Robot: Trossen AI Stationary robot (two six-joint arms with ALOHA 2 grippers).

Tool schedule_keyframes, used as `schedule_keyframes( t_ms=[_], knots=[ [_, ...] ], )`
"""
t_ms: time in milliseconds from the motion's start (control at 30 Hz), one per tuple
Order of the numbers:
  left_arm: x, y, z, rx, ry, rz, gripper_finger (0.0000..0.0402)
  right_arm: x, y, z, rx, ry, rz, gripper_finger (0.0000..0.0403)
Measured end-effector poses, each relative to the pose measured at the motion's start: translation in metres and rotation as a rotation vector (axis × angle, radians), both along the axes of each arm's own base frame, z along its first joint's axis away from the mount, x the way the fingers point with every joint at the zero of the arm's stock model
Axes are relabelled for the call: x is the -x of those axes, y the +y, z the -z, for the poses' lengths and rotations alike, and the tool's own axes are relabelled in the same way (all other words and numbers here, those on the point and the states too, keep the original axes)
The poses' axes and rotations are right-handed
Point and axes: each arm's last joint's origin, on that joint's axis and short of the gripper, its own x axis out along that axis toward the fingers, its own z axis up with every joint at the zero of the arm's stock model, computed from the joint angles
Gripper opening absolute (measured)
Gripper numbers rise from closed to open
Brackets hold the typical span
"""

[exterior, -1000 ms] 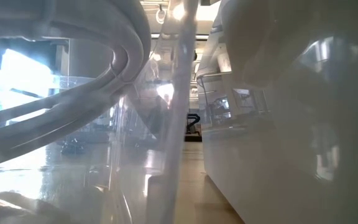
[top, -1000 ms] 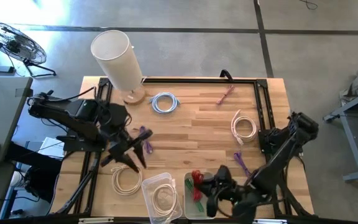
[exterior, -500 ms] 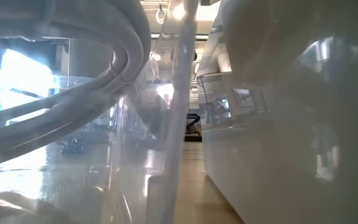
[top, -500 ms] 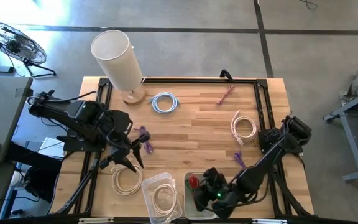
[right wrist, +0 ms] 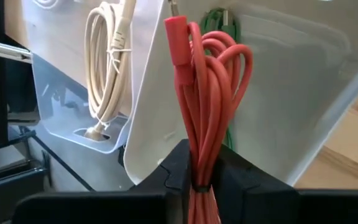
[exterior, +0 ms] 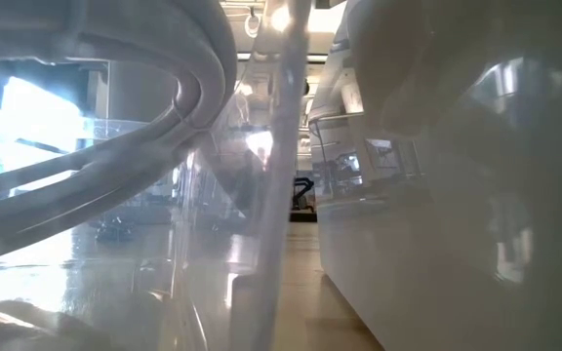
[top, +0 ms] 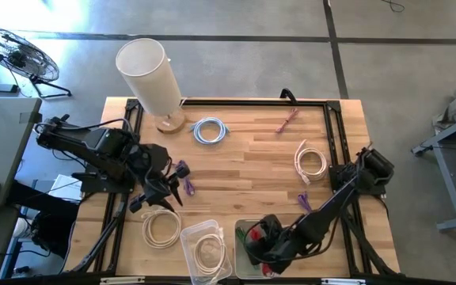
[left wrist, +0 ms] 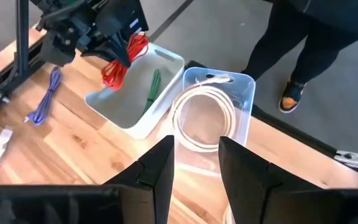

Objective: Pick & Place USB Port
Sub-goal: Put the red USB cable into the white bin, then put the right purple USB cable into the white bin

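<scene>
A bundled red USB cable [right wrist: 207, 93] sits in my right gripper [right wrist: 197, 165], which is shut on it over the white bin [top: 239, 255] at the table's near edge. The left wrist view shows that gripper [left wrist: 114, 34] with the red cable [left wrist: 123, 56] hanging into the bin's open top [left wrist: 129, 118]. A green cable [left wrist: 153, 87] lies on the bin's floor. My left gripper [top: 163, 194] hovers over the table's left half; its fingers [left wrist: 194, 158] are open with nothing between them. My right gripper pinches the red bundle between its two fingers near its middle [right wrist: 196, 177], where a dark tie binds the loops. The fingers slant down from the table's right side. The loops reach out past the fingertips, over the white bin; whether they touch it I cannot tell.
A clear bin [top: 188, 237] holding a white coil stands left of the white bin. Loose cables lie about: purple [top: 184, 178], white [top: 159, 227], pale blue [top: 210, 131], pink [top: 289, 119], white [top: 311, 162], purple [top: 307, 204]. A white cylinder [top: 149, 75] stands far left. A person's legs [left wrist: 303, 37] stand beyond the near edge.
My right gripper has sunk, rolling and tipping further down as it went. It has lowered the red cable toward the white bin's open top. My left gripper has tipped a little further down in place.
</scene>
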Motion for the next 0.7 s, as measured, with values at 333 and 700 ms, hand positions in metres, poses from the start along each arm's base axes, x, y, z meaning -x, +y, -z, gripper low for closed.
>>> schedule_keyframes(
  t_ms=[333,700],
  knots=[
    [0.0,0.0,0.0,-0.014,-0.014,0.008,0.0122,-0.006,-0.002,-0.002,0.007,-0.04,-0.035,0.0038],
    [0.0,0.0,0.0,0.003,0.003,-0.005,0.0122,-0.011,-0.003,-0.005,0.015,-0.09,-0.074,0.0136]
  ],
)
